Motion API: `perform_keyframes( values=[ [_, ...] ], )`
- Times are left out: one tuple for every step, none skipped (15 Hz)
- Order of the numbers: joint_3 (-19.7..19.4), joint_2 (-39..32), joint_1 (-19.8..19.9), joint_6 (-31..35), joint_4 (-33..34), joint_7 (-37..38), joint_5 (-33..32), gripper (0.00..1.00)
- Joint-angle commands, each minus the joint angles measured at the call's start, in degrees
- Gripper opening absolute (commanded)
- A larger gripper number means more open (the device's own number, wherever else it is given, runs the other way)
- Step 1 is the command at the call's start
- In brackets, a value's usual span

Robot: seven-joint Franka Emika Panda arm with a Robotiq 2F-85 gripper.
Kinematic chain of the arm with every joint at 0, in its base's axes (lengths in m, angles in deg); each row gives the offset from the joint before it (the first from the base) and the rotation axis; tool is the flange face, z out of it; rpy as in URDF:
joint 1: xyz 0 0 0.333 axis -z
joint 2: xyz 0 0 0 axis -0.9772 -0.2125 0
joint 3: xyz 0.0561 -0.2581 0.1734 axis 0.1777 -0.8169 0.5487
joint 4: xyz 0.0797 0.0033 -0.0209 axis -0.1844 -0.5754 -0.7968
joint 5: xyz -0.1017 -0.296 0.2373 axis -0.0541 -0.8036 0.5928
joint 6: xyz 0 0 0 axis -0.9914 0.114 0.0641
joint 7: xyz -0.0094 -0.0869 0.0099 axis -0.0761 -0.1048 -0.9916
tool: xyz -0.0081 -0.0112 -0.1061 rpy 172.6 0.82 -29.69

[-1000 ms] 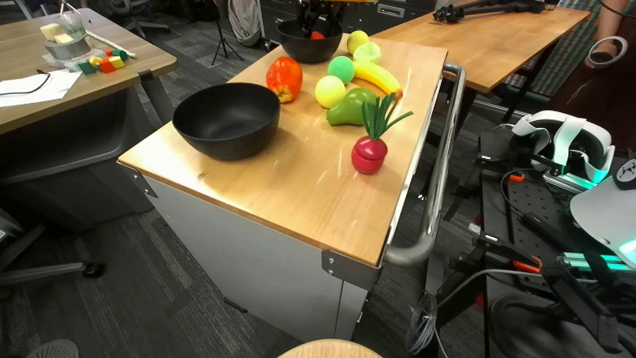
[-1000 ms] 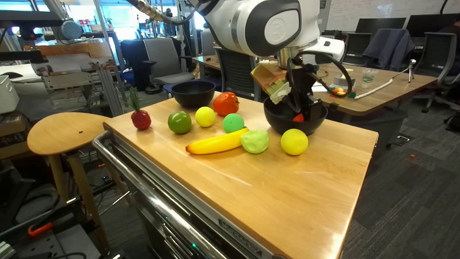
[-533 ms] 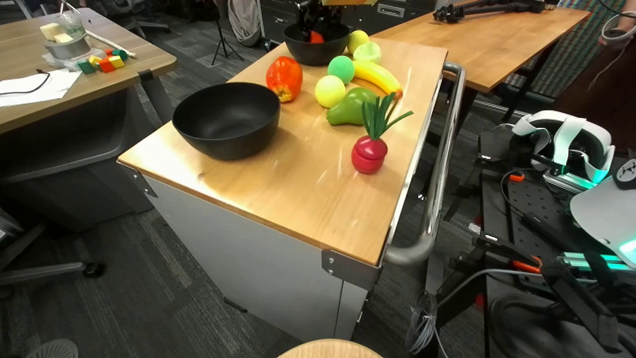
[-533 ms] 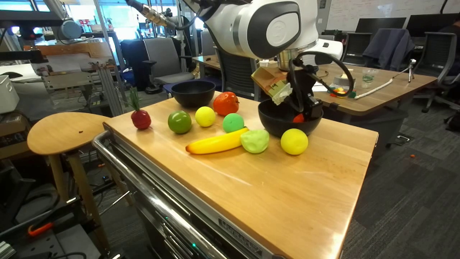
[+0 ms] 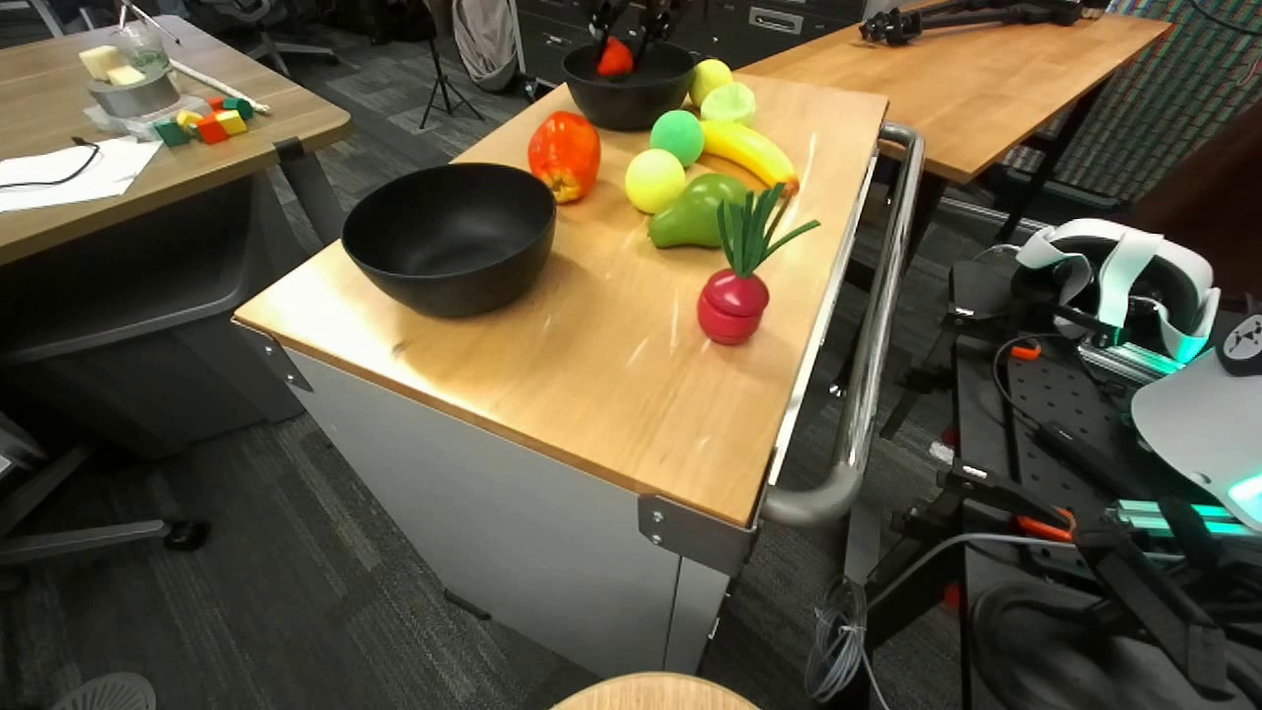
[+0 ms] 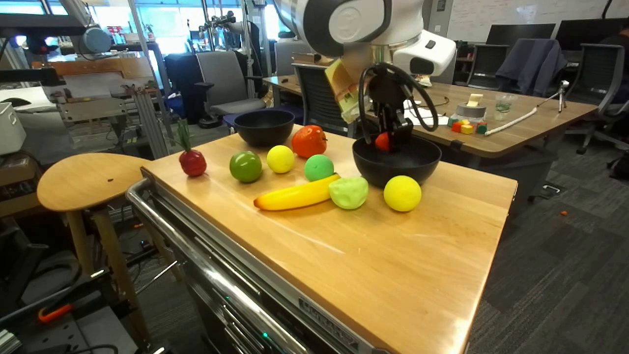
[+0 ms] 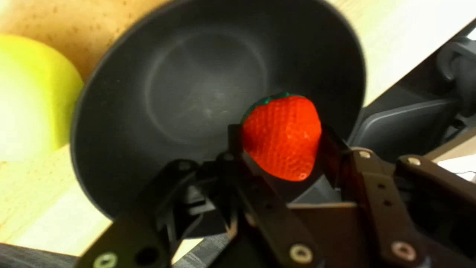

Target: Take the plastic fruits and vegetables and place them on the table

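Office chairs [image 6: 223, 81] stand in the background, and up front the light wooden table [image 6: 393, 260] is full of colour! The gripper [image 7: 282, 137] is about half closed, fingers [image 7: 235, 138] clamped on a red strawberry [image 6: 382, 142] from both sides, right at the mouth of a black bowl [image 6: 374, 169]. There's a yellow fruit [image 6: 402, 193] just beside that bowl, a banana [image 6: 295, 196] lying by a pale green fruit [image 6: 349, 193], and the radish [image 5: 733, 308] upright near the table's edge.

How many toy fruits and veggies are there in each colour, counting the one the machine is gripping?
Red or orange-red: 3 (radish, orange-red piece, strawberry held between the jaws)
Green: 3 (pear-shaped piece, round green piece, pale green piece)
Yellow: 3 (banana, round yellow piece, another round yellow piece)
Total: 9
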Motion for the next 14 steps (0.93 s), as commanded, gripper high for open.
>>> perform_keyframes(
  values=[
    [4.2, 13.4, 4.8, -0.1, -11.0, -12.8, 13.0, 0.25],
    [3.6, 16.2, 5.1, -0.7, -12.8, -16.4, 15.3, 0.25],
    [2.3, 19.1, 4.8, -1.5, -14.8, -19.2, 16.6, 0.25],
    [0.6, 21.7, 4.6, -1.9, -16.7, -22.5, 16.9, 0.25],
    [-1.3, 24.5, 4.4, -2.7, -18.8, -24.4, 15.2, 0.25],
    [-3.2, 26.9, 4.4, -3.7, -20.7, -26.2, 13.8, 0.25],
    [-5.3, 29.3, 4.4, -4.8, -22.8, -26.0, 10.1, 0.25],
    [-7.3, 31.0, 4.8, -6.0, -24.5, -24.8, 5.1, 0.25],
    [-8.9, 31.6, 5.3, -6.7, -25.3, -22.7, -0.3, 0.25],
    [-10.0, 30.8, 6.4, -7.9, -25.2, -20.6, -5.9, 0.25],
    [-8.6, 31.0, 9.6, -8.8, -26.0, -18.4, -11.0, 0.25],
    [-11.4, 30.5, 8.1, -9.9, -26.0, -15.5, -16.1, 0.25],
    [-11.5, 29.3, 9.0, -11.1, -25.5, -12.7, -20.7, 0.25],
    [-11.8, 28.2, 9.2, -12.0, -25.1, -9.9, -24.3, 0.25]
  ],
)
